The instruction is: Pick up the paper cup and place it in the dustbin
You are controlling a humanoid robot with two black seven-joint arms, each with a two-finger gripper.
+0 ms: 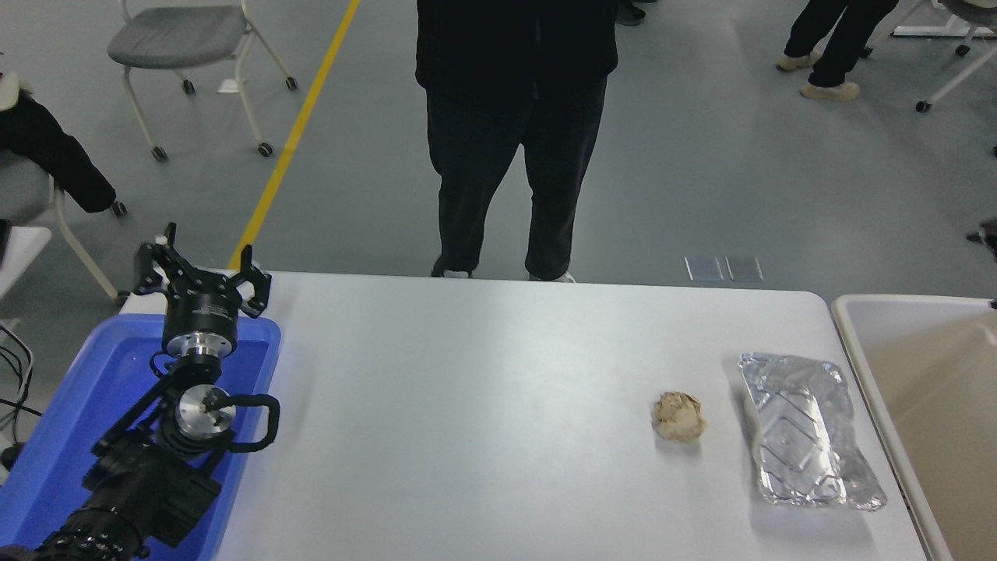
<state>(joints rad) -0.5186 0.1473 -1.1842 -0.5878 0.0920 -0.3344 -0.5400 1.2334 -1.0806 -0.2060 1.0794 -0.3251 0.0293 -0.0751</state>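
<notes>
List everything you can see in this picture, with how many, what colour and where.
Table: one, white, centre.
Crumpled paper ball: one, brown, table's right part.
Foil tray: one, silver, right of the ball.
Dustbin: one, beige, off the table's right edge.
Plastic tray: one, blue, table's left end.
Chairs: at least three, grey, far left and far right floor.
Floor line: one, yellow, left.
People: at least three, dark clothes, far side.
Paper cup: none visible.
Left gripper: one, black, open, above the blue tray.
Right gripper: not clearly in view.

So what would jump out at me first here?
Probably the black left gripper, open, parked over the blue tray at the lower left. Next, the crinkled foil tray and the crumpled brown paper ball on the white table, beside the beige dustbin. No paper cup shows.
</notes>
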